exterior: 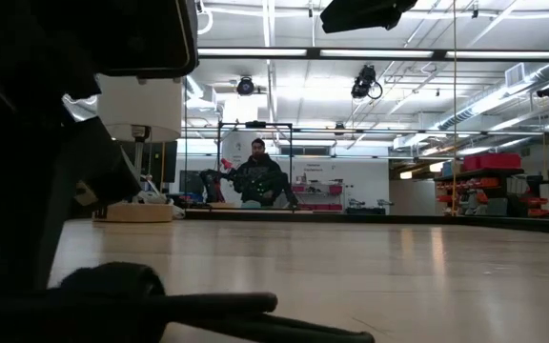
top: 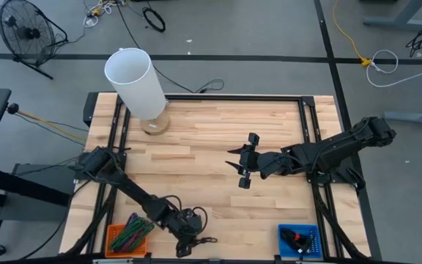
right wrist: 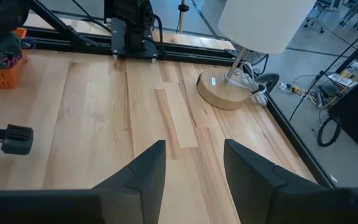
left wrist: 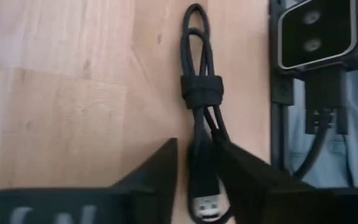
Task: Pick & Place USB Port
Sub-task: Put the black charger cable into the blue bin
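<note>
The wooden desk is being shared by two arms, and a white-shaded lamp is being seen standing at its far left corner. Two bins are being counted along the near edge: one orange, one blue. One bundled USB cable is being seen lying flat near the desk's near edge, between the two bins, its single strap wrapped around the middle. The left hand is being held right over it, fingers spread and straddling the plug end, with the cable's long axis running straight ahead between them; nothing is being pinched yet. The right hand is being kept well apart at mid-desk, fingers spread and empty, so the left is judged the nearer.
</note>
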Controlling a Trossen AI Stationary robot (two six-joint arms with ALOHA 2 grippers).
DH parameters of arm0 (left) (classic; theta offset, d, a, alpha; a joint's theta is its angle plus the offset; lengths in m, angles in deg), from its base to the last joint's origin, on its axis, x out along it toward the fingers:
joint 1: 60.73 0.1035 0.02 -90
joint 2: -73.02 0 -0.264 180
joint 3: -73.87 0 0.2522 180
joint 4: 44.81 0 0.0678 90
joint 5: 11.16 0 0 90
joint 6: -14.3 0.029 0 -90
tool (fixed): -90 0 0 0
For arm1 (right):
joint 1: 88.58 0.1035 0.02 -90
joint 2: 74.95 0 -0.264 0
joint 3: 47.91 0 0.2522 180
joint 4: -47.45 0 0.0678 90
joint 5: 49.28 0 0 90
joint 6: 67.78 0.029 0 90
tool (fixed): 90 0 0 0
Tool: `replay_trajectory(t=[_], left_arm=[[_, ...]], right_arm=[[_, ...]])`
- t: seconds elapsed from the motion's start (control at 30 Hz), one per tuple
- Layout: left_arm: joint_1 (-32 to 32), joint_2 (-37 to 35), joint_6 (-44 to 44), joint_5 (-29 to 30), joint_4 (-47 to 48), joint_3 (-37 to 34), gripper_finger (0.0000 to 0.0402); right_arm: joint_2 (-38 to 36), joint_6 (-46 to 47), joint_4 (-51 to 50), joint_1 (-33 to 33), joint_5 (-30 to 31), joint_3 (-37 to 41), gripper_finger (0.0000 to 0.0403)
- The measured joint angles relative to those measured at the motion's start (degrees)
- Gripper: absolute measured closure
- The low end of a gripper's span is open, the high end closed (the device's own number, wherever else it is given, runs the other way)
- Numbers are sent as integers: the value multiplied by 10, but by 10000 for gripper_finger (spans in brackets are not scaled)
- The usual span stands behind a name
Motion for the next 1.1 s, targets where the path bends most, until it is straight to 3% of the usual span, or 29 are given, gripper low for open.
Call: replay_trajectory(t=[0.17,0.6,1.1], left_arm=[[1,1,-2,-11,2,0,386],[21,-33,69,-4,37,-4,397],[97,-237,251,155,112,-3,398]], right_arm=[[0,0,0,0,0,0,239],[0,0,0,0,0,0,239],[0,0,0,0,0,0,239]])
